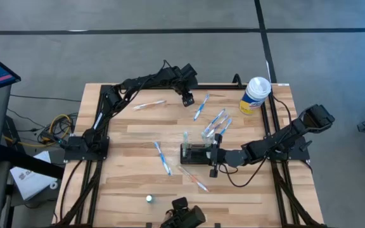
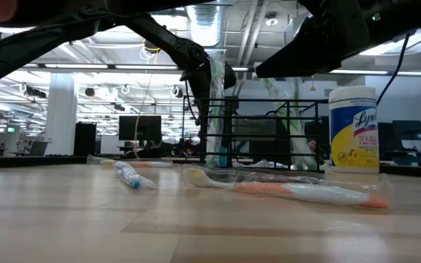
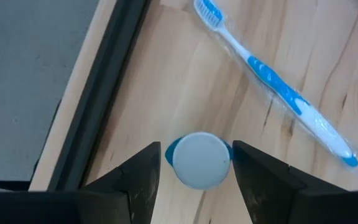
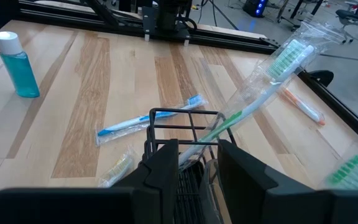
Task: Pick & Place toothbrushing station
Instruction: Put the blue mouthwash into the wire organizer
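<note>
I see the toothbrushing station (image 1: pixel 197 154), a small black wire holder, standing near the middle of the table (image 1: pixel 125 190) with a wrapped green toothbrush (image 4: pixel 272 93) leaning out of it, and my right gripper (image 1: pixel 213 156) is over its right side, fingers partly closed above the wire frame. My left gripper (image 3: pixel 194 163) hangs at the table's far edge with its 2 fingers about half open on either side of a small blue bottle's white cap (image 3: pixel 197 160), gripping nothing that I can confirm, a wrapped blue toothbrush (image 3: pixel 278 84) lying beside it. Near the far right corner stands a white-and-yellow wipes canister (image 1: pixel 255 95).
</note>
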`<state>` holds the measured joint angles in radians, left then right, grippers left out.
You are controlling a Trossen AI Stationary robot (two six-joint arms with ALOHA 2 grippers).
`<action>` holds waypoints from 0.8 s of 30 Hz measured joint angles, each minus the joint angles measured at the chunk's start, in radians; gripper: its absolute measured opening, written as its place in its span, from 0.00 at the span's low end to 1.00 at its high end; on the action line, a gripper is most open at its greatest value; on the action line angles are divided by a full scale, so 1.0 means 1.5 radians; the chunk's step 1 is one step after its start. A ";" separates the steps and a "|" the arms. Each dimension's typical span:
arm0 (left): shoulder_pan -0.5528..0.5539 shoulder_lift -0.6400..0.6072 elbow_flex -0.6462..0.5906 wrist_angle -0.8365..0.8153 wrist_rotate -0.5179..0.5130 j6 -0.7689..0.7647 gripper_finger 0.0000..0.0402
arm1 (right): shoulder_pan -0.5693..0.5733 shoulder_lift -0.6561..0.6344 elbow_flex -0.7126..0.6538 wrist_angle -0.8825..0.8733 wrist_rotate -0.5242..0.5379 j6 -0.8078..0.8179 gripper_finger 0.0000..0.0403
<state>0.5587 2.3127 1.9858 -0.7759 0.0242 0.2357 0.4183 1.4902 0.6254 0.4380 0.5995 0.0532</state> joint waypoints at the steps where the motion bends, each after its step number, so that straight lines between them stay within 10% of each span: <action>1: 0.000 0.000 0.000 0.003 0.000 0.000 0.48 | 0.000 0.000 0.000 0.000 0.000 0.000 0.26; 24: 0.000 0.000 0.000 0.016 0.024 0.002 0.34 | 0.000 0.000 0.000 -0.009 0.000 0.000 0.26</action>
<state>0.5587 2.3127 1.9858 -0.7513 0.0601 0.2386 0.4183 1.4902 0.6254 0.4252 0.5995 0.0537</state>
